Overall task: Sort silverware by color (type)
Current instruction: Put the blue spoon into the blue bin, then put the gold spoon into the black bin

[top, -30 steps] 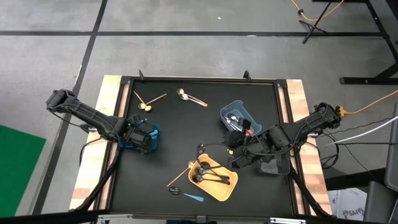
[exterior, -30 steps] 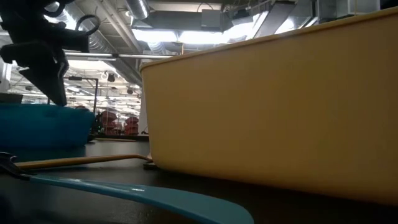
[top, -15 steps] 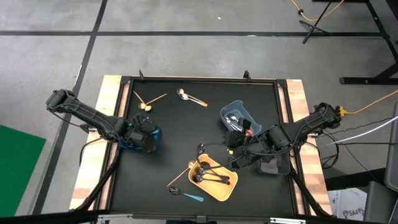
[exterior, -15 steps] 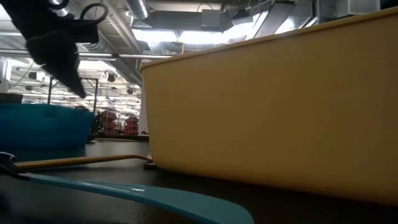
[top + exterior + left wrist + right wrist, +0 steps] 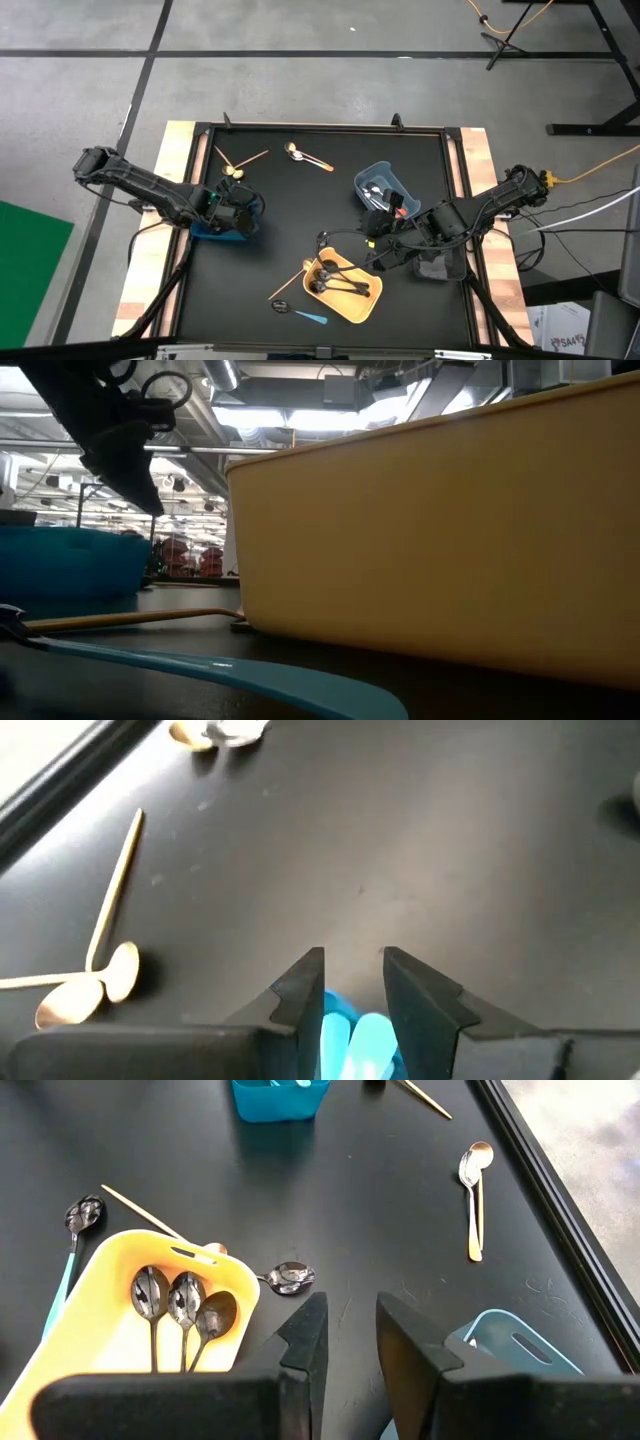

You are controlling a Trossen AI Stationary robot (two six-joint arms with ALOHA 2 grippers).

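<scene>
Gold spoons (image 5: pixel 233 163), upper left of surface (image 5: pixel 300 230), handles running diagonally: near the left gripper (image 5: pixel 250 204), jaws spread and empty; right gripper (image 5: pixel 378 251) waits, jaws parted.

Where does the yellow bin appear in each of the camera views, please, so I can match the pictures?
High view: yellow bin near the table's front edge, slightly right of centre, black spoons inside.
Low view: its wall fills most of the picture, close to the camera.
Left wrist view: not in it.
Right wrist view: bin left of that arm's own fingers, three spoons inside.
Shared landmark: the wooden-handled spoon beside the bin.
</scene>
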